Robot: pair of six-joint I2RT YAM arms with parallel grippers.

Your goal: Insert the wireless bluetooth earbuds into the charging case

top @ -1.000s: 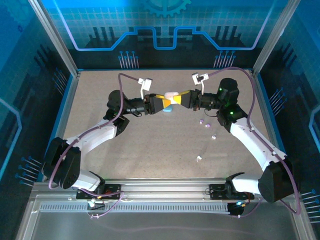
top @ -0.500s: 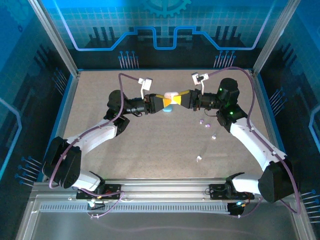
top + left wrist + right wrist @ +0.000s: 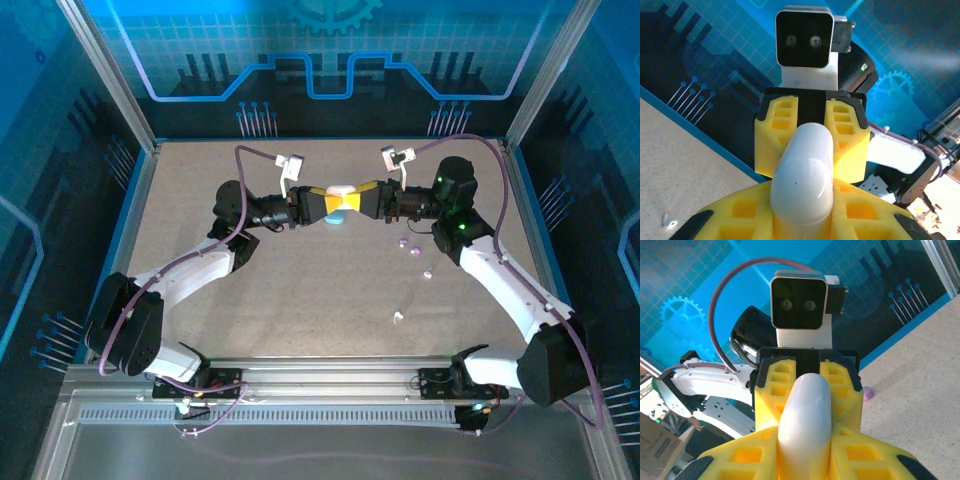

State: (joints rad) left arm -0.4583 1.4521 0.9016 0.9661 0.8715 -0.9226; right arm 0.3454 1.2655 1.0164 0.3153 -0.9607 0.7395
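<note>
Blue-panelled cell, speckled beige bench [image 3: 300, 290]. Over the last second we see left tool [image 3: 801, 210] close in; it is now clamped on one end of white charging case [image 3: 802, 165]. Case is held above bench, far middle. Right tool [image 3: 805, 450] pinches the opposite end, fingers snug on shell. Case now braced from both sides, no open lid visible. We judge opening comes next. Earbuds [image 3: 427, 272] lie loose on bench to the right, well apart from case, none inserted yet. Pale blue case [image 3: 338, 219] sits beneath.
</note>
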